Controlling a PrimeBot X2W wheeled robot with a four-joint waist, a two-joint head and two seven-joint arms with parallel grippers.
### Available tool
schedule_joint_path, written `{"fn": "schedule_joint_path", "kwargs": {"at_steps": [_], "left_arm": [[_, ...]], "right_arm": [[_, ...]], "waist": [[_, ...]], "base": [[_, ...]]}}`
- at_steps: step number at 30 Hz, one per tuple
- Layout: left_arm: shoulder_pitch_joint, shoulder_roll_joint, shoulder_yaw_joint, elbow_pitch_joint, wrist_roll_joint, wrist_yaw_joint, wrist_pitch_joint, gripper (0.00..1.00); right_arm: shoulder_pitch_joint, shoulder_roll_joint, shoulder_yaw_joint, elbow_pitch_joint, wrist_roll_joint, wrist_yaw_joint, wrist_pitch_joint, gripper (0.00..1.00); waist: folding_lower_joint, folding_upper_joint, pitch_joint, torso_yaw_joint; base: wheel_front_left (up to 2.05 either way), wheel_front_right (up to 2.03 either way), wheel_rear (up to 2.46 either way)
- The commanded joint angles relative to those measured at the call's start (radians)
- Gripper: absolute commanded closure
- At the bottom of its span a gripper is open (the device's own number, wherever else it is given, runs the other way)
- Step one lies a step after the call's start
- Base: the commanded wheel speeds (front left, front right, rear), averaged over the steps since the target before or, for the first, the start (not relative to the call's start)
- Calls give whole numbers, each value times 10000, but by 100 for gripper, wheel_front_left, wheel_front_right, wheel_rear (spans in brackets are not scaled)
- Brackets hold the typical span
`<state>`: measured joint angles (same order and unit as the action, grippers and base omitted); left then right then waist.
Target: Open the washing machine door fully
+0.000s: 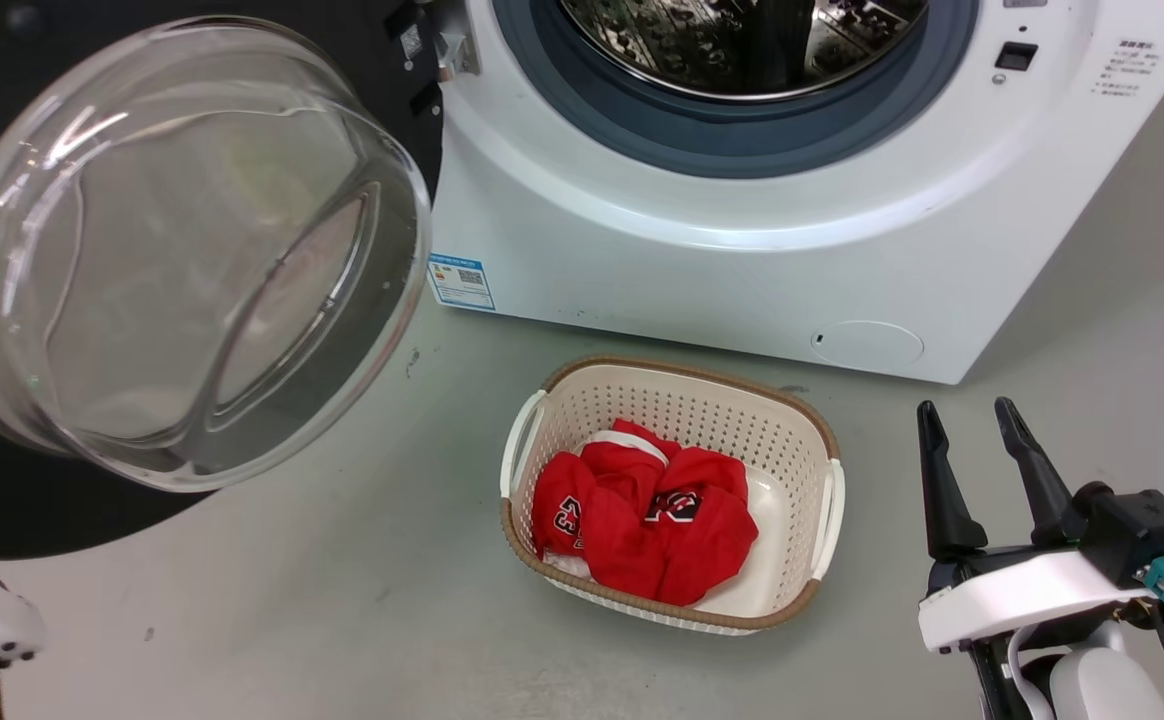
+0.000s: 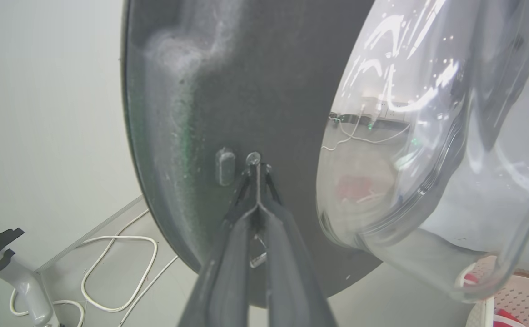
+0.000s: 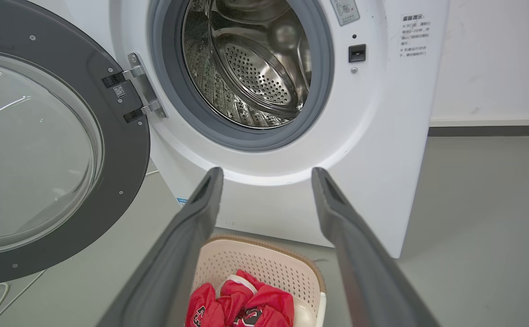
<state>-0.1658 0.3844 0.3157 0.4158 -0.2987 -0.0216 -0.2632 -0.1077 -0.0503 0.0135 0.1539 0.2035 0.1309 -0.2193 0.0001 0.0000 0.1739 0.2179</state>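
The left gripper [image 2: 257, 170] has its two dark fingers pressed tight together, and I can see nothing between them. Their tips touch the dull dark inside face of the washing machine door [image 2: 246, 91], just beside a tiny clear nub [image 2: 253, 158] and a small oval bump [image 2: 225, 166]. The right gripper [image 1: 970, 415] has its fingers wide apart and holds nothing. It is to the right of the cream basket [image 1: 722, 415], well away from the door.

The door is a big round black disc. A fat clear glass bowl [image 1: 182, 260] bulges out of its middle, shiny with bright streaks of light. The door stands swung out to the left of the washing machine [image 1: 742, 270] and hangs on a silver metal hinge [image 3: 144, 86]. The round mouth of the white machine is uncovered. The grey rubber ring [image 1: 742, 140] shows, and so does the steel drum [image 3: 251, 68] with its many little holes.

A blue label [image 1: 461, 283] with a square code sits low on the left of the machine's front. Its words are too small to read. A few lines of small grey writing [image 1: 1127, 70] sit high on the right, also too small to read. A little code sticker [image 3: 119, 91] sits on the door by the hinge. The basket is in front of the machine and holds a red cloth [image 1: 642, 540]. The cloth has a number [image 1: 570, 515] on it that I cannot read for sure.
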Motion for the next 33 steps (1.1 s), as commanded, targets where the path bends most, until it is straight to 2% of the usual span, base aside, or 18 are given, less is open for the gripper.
{"fn": "schedule_joint_path", "kwargs": {"at_steps": [1,7,12,19,22,23,24,25,26,33], "left_arm": [[-345,147,227,277,95,-125,-17,100],[-799,278,731,900,346,-363,-17,100],[-623,85,1131,928,668,-486,-17,100],[439,-841,1548,-160,1144,-577,-19,100],[1202,-1675,1327,-1215,1562,-447,-17,100],[1378,-1860,1309,-1534,1615,-453,-19,88],[1556,-2023,1278,-1824,1672,-465,-19,57],[1736,-2243,1194,-2068,1731,-500,-19,7],[1928,-2444,1126,-2258,1729,-558,-17,0],[2561,-3027,422,-3447,1940,-719,-17,0]], "right_arm": [[-196,6,18,-50,-44,-3,-9,0],[-243,6,46,-30,-57,-3,-37,0],[-117,6,38,86,18,-3,-91,0],[203,6,75,230,149,-3,-199,0],[412,4,54,228,135,-3,-245,0],[475,3,40,207,115,-3,-246,0],[522,6,24,189,111,-3,-254,0],[590,6,13,163,100,-3,-261,0],[656,6,4,135,96,-3,-260,0],[945,4,19,-125,-39,-3,-119,0]], "waist": [[-1,0,118,-107],[-1,0,201,-252],[-1,0,5,-414],[-1,0,-613,-611],[-1,0,-905,-663],[-1,0,-985,-670],[-1,0,-1073,-674],[-1,0,-1169,-679],[-1,0,-1232,-689],[-1,0,-1547,-826]], "base": [[0,0,0],[0,0,0],[0,0,0],[0,0,0],[0,0,0],[0,0,0],[0,0,0],[0,0,0],[0,0,0],[0,0,0]]}}
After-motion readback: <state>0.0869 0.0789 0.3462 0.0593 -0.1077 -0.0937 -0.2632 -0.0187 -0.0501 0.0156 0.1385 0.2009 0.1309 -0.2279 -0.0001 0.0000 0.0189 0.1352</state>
